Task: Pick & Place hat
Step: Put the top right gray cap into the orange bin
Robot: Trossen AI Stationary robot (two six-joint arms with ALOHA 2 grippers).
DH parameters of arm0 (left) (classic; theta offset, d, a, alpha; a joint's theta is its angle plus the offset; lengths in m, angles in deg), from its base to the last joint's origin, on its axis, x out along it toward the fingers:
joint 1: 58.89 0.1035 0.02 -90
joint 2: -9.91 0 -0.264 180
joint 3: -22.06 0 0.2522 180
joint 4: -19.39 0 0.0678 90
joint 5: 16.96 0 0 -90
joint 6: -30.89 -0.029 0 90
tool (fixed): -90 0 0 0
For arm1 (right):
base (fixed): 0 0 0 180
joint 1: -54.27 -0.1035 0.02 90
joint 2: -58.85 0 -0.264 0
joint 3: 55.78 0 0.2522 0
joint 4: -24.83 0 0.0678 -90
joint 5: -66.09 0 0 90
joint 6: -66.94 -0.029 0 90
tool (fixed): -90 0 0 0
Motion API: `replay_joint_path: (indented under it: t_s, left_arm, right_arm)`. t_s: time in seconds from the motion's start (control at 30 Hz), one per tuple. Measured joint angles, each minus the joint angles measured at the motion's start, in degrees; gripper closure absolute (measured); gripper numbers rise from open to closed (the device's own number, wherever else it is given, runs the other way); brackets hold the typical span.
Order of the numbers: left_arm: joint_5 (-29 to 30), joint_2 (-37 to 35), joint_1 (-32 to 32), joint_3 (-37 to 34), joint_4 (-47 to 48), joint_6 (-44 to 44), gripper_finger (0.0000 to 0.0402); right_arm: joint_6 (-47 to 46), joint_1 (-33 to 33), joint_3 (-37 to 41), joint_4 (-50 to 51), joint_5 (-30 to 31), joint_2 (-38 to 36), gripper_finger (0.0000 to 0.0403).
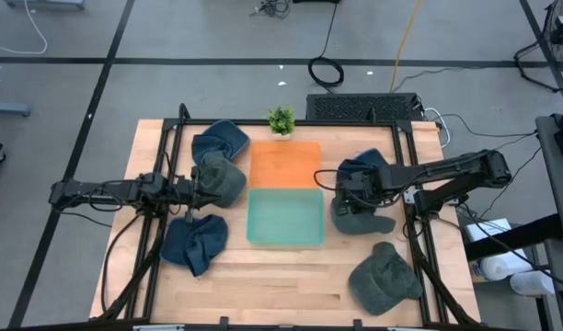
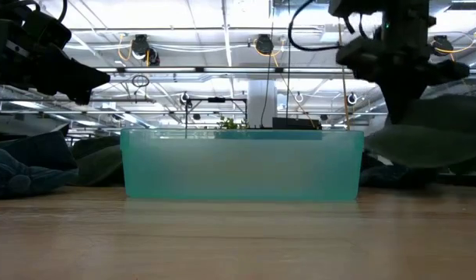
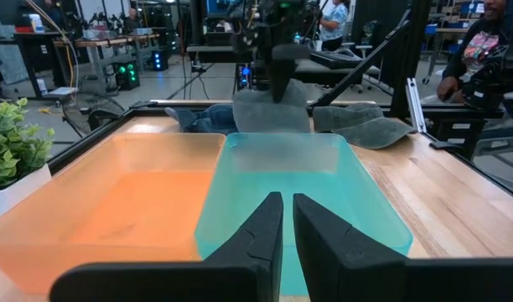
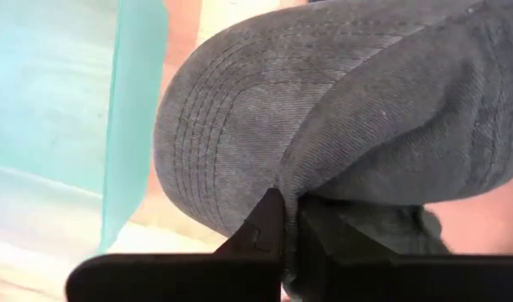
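Right tool point(image 4: 283, 220), closed on the brim fabric of a grey hat point(image 4: 340, 109), which hangs under it above the tabletop point(image 1: 291, 276), just beside the teal bin point(image 1: 285, 219). Left tool point(image 3: 287, 220), nearly closed and empty, faces that bin.

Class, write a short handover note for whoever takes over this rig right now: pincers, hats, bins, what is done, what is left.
Right pincer: shut on grey hat, beside the teal bin.
Left pincer: shut, empty, waiting at the bins' left.
Teal bin and orange bin: no hats inside.
Other hats lie on the table.
Done: grasp.
Left: carry the hat into a bin, release.
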State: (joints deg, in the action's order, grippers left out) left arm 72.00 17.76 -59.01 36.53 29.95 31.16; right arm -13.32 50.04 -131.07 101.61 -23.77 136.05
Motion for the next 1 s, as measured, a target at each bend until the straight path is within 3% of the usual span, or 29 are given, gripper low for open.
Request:
replay_joint_path:
  t_s: [0.67, 1.0]
  left_arm:
    - [0.0, 0.0, 0.0, 0.0, 0.0, 0.0, 0.0364]
    - [0.0, 0.0, 0.0, 0.0, 0.0, 0.0, 0.0364]
  right_arm:
    - [13.3, -0.4, -17.1, 11.0, -0.5, -2.9, 0.0403]
    - [16.5, -0.4, -22.5, 20.9, -5.1, -4.4, 0.0403]
